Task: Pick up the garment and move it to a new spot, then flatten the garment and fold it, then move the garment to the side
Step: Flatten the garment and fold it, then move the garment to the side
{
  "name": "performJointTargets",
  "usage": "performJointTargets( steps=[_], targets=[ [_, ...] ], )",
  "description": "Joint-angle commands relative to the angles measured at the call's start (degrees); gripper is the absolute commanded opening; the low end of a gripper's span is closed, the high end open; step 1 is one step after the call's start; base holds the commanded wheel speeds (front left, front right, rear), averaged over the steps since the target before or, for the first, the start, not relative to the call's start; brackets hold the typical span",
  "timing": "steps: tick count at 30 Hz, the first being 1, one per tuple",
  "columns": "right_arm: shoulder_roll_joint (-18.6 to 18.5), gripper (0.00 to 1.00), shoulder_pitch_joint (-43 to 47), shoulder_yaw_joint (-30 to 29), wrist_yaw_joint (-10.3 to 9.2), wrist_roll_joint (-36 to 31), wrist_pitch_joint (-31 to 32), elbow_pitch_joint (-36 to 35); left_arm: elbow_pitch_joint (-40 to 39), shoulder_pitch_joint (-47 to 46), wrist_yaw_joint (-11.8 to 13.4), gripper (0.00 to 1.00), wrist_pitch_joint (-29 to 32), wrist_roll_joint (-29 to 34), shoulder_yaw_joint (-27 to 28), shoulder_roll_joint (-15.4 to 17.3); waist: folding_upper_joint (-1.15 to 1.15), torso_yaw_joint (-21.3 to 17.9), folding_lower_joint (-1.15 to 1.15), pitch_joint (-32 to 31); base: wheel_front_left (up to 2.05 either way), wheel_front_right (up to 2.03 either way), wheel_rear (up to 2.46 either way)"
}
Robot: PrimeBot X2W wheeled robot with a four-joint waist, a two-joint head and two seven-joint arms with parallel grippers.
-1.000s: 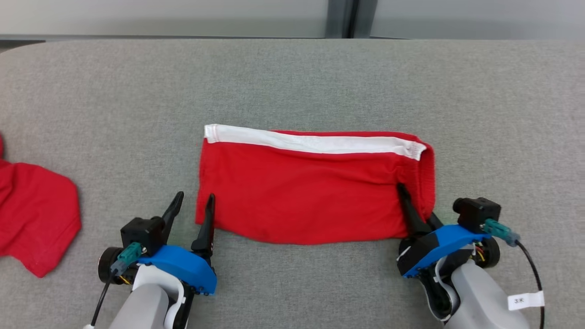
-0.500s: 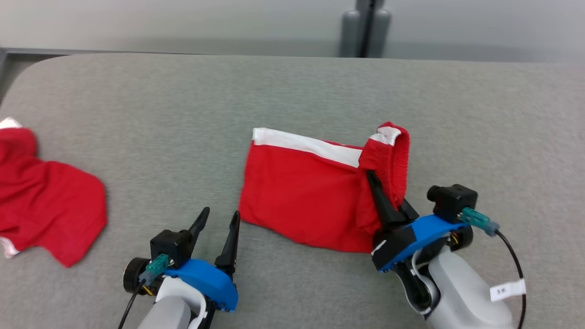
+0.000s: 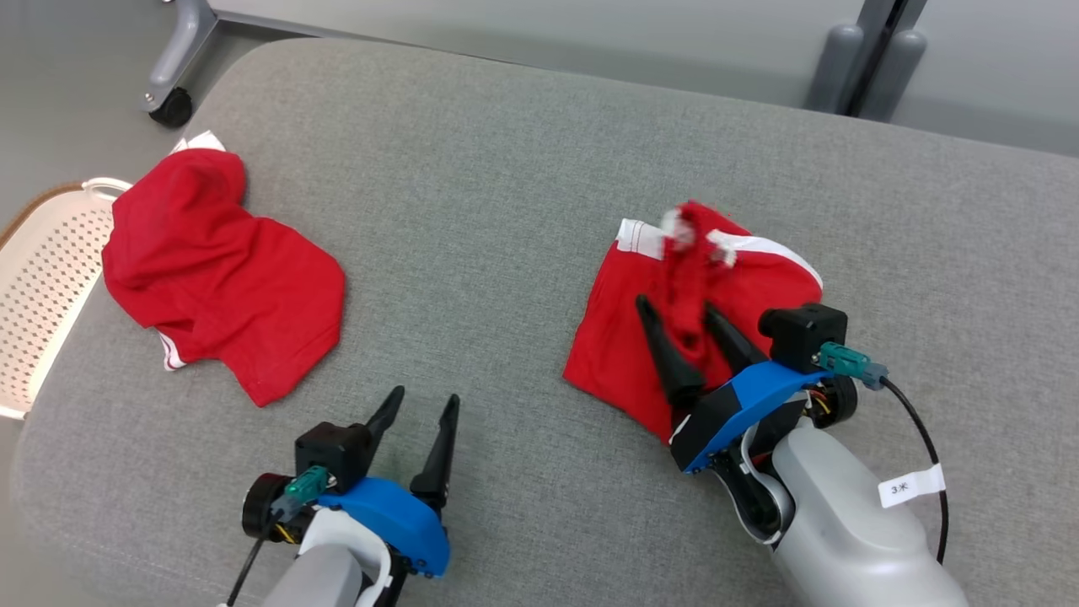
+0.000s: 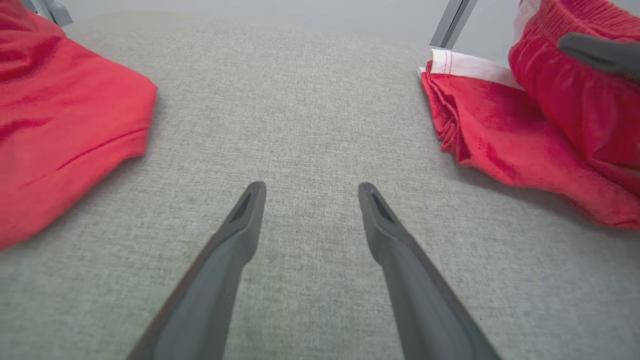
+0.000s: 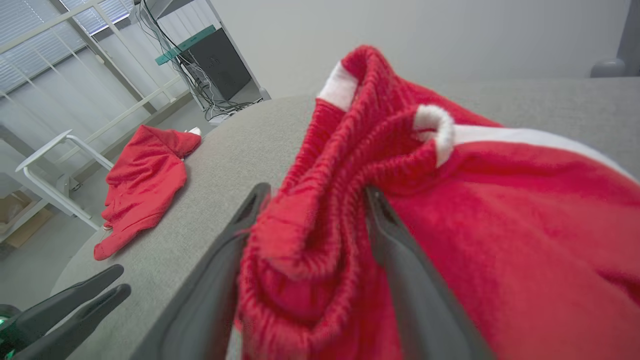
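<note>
**Position.** The garment point(image 3: 615, 346), red shorts with a white trim point(image 3: 763, 246), lies right of centre in the head view on the grey table point(image 3: 506, 211). Most of it rests on the table. One end is bunched and stands up off the surface.

**Right hand point(image 3: 677, 305).** It is opening to release the garment, with its jaws either side of a thick gather of the ribbed waistband point(image 5: 320, 200). The right wrist view shows the rib crushed into folds between them.

**Left hand point(image 3: 425, 394).** Its jaws stand apart and hold nothing. It sits at lower centre-left over bare table, between the garment and a second red cloth point(image 3: 219, 278) at upper left. That cloth partly overhangs a white basket point(image 3: 42, 278) at the left edge.

**Handling assessment.**
- The fabric appears to be a light, limp knit with no stiffness. It will sag and trail from any single hold, and the layers will probably slide over one another.
- It is not fragile, and the cloth-covered table looks likely to drag on it.
- The waistband is the thickest and firmest part, so it gives the surest purchase.
- With only one end held, the low end is likely to drag and the fold to open.

**Recommended hold.** Retake the waistband grip. Take the free end with the left hand at the left corner, near the trim, pinching through all layers. Carried on two holds, the garment should stay spread. Keep it well apart from the second cloth.
</note>
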Motion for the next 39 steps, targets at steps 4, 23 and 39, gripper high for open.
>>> performJointTargets(
  steps=[4, 23, 39],
  targets=[
    [-0.4, 1.00, 0.6, 0.1, 0.03, -1.3, -0.2, -3.4, -0.8, 0.6, -0.1, 1.00, 0.0, 0.7, 3.7, 0.5, -0.01, -3.1, -0.01, -0.4, 0.00, 0.00, 0.00],
    [-0.3, 1.00, 17.9, -21.0, 0.03, -18.9, -0.2, -15.3, -11.3, 8.1, 0.2, 1.00, 0.0, 14.0, 18.1, 0.0, -0.01, -17.6, -0.01, -5.5, 0.00, 0.00, 0.00],
    [-0.3, 1.00, 20.0, -18.3, 0.03, -18.1, -0.2, -15.3, -10.2, 10.2, 0.1, 1.00, 0.0, 17.1, 22.5, -2.1, -0.01, -17.9, -0.01, -5.2, 0.00, 0.00, 0.00]
  ],
)
